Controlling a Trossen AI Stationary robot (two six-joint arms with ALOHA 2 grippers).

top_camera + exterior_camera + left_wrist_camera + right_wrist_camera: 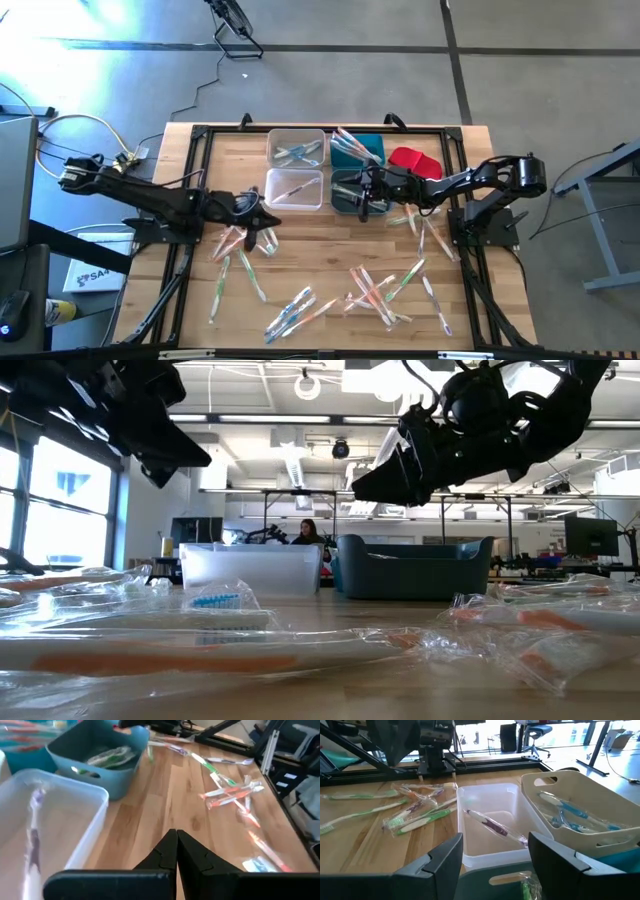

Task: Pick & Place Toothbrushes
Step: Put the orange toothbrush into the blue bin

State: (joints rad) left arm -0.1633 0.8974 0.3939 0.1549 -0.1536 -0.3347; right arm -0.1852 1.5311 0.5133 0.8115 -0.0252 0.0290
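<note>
**A:** Where are my end effectors right now?

**B:** I have the right end effector [366, 192] with its fingers [436, 861] partly open and nothing between them, hanging over the dark teal bin [352, 192] in the front row. Through my right wrist camera I look past it to the clear bin [490, 827] with one purple-marked toothbrush [492, 825] lying in it, and to the whitish bin [580, 810] beside it with blue ones inside.

**A:** And the left one?

**B:** My left end effector [268, 220] is pinched fully closed and empty, held just in front of that same clear bin, above the wooden surface [330, 255].

**A:** The toothbrushes?

**B:** Most toothbrushes [375, 290] lie scattered across the surface in their clear wrappers, in loose clusters near both arms and toward the front edge. A few sit in the four bins already; the dark teal bin seems to hold green ones, though that is partly hidden under my arm. A red piece [415, 160] lies just right of the bins.
</note>
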